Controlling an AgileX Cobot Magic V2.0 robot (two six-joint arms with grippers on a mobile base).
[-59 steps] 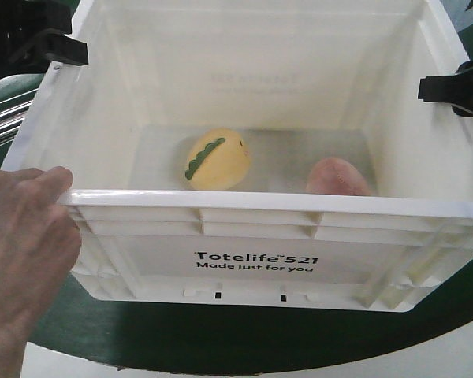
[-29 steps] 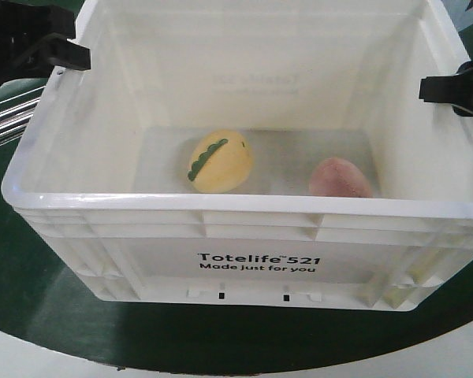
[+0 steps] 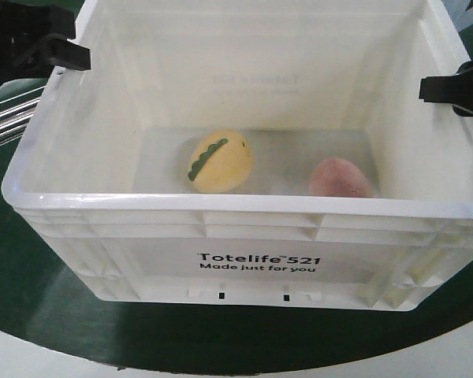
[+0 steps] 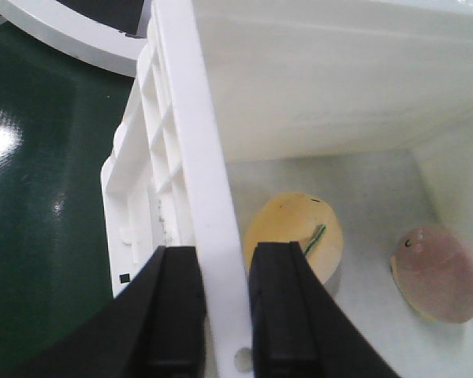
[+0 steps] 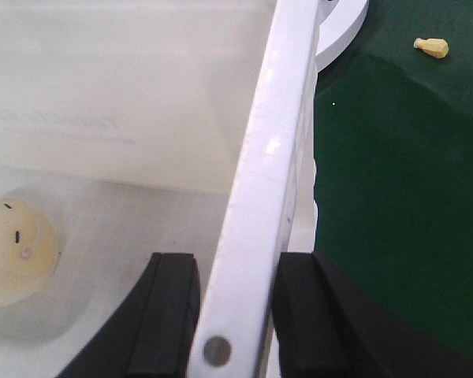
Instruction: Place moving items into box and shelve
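The white box (image 3: 244, 203) printed "Totelife 521" is held above the green table, with both moving items on its floor. The pale yellow egg with a green stripe (image 3: 219, 161) lies left of centre and the reddish-brown egg (image 3: 340, 178) to its right. My left gripper (image 3: 59, 51) sits at the box's left wall. In the left wrist view its black fingers (image 4: 177, 315) are clamped on that rim (image 4: 197, 157), with the yellow egg (image 4: 299, 224) and reddish egg (image 4: 440, 272) beyond. My right gripper (image 3: 449, 88) holds the right wall; its fingers (image 5: 169, 315) pinch the rim (image 5: 268, 157).
The dark green tabletop (image 3: 221, 346) surrounds the box. A small yellow object (image 5: 432, 48) lies on it to the right of the box. A curved white piece (image 4: 63, 20) lies behind the box. Metal bars (image 3: 4, 118) show at the left edge.
A person's hand that rested on the box's front left corner a second ago has gone. The box shifted slightly right; both grippers stay clamped on its side walls.
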